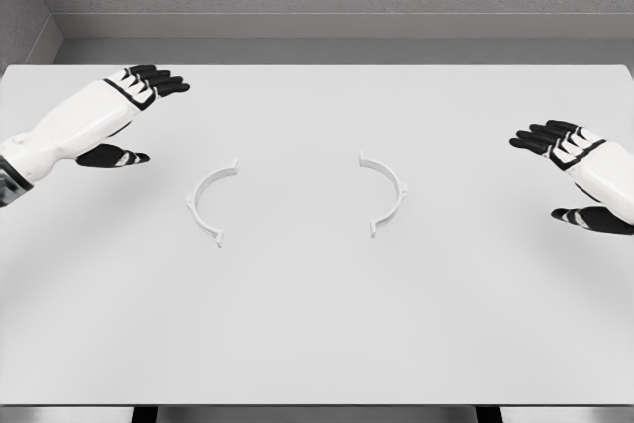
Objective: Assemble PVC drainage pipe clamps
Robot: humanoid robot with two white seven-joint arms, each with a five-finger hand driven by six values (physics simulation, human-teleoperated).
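White table [317,344] under grey walls, two white half-clamps lying apart mid-table: one [210,201] left, one [385,193] right. Left hand [124,111] and right hand [575,170] near side edges, fingers spread, holding nothing.

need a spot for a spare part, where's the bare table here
Bare: the table strip nearer the robot than both clamp halves, and the gap between left clamp half and right clamp half. Tighter near the left hand and right hand.

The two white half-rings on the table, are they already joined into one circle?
No: the left half-ring and the right half-ring lie apart on the table, open sides facing each other with bare surface between them.
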